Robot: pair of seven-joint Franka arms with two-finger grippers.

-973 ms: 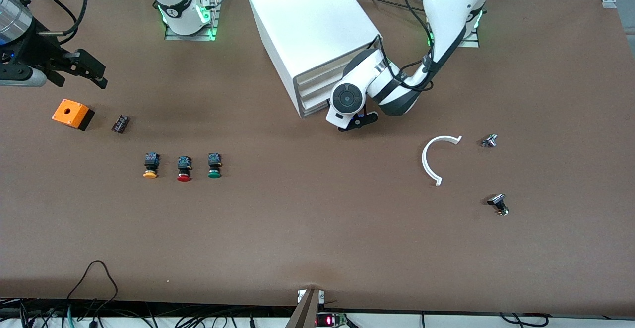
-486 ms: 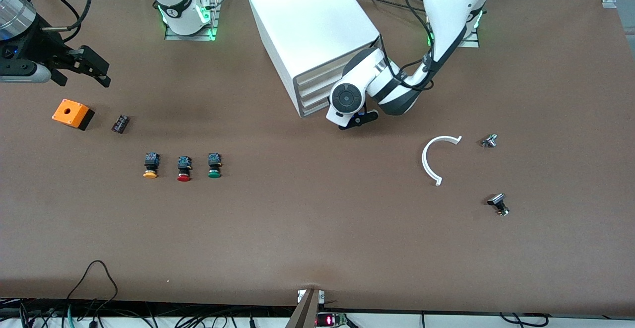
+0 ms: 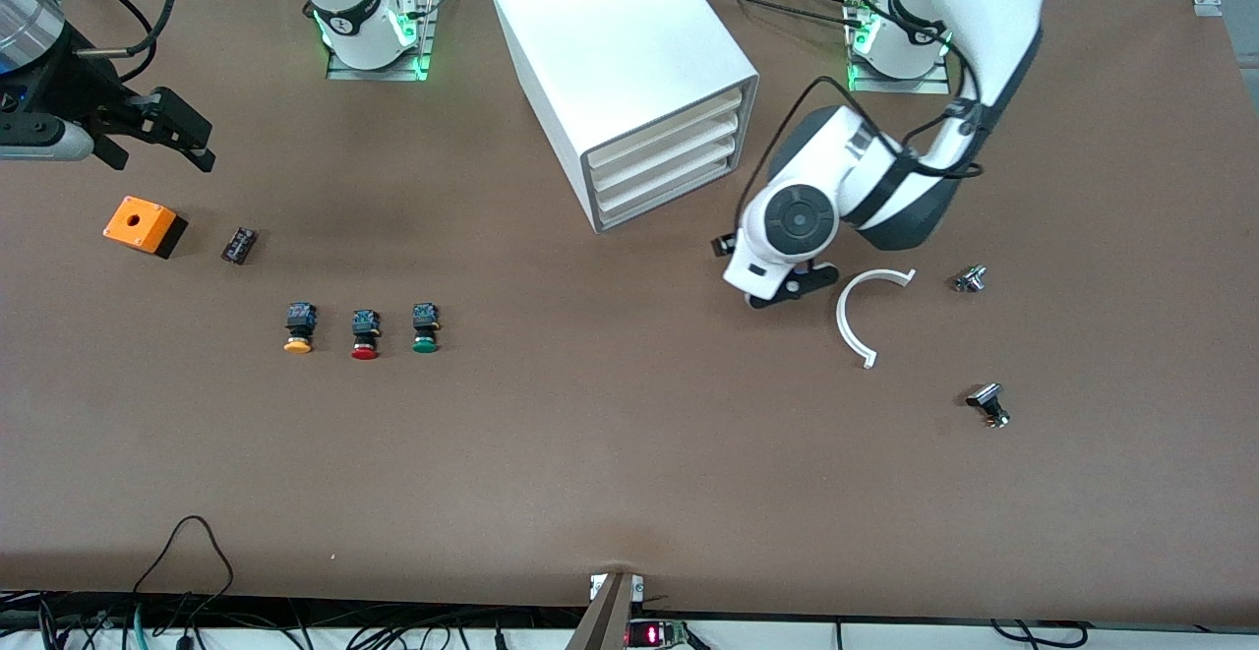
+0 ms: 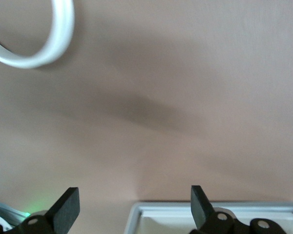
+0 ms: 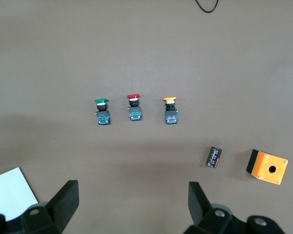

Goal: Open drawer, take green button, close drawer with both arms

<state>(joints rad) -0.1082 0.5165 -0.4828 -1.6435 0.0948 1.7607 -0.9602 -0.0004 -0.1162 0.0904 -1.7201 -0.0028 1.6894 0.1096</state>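
Button point(image 3: 425, 327) sits beside red-capped one point(image 3: 365, 333); both grippers' fingers point(image 4: 63, 210) spread, holding nothing.

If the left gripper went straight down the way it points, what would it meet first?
Probably bare brown tabletop: the open left gripper faces it, with the white curved plastic strip off to one side.

left arm bent down low over the table, wrist pointing about 7 o'clock, left gripper point(image 4: 132, 207) wide open and empty, right arm way out at the right arm's end, right gripper point(image 5: 132, 202) open too, hovering, nothing held
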